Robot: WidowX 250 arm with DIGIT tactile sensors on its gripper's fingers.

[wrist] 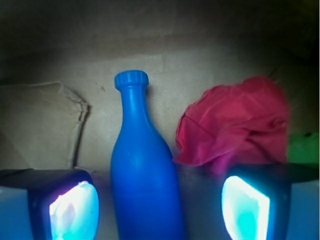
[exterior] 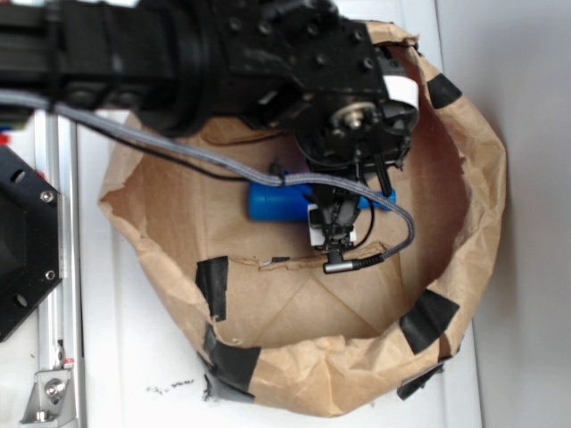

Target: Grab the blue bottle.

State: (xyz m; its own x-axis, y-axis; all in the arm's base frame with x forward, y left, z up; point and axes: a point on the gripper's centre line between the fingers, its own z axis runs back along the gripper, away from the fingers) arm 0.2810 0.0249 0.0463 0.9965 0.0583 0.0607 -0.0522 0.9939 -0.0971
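Two fingers of the open end effector (wrist: 160, 207) straddle the blue bottle (wrist: 142, 175), lying in the paper bag (exterior: 473, 178) beside red paper (wrist: 235, 125). Next comes closing on its body.

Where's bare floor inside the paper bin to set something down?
Free: the brown paper floor between the blue bottle and the taped near rim. Crowded: around the gripper, which straddles the bottle, with the red crumpled paper close beside.

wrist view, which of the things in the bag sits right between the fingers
The blue bottle. Its body stands between the two fingers, while the red paper ball lies off to the right, behind the right one.
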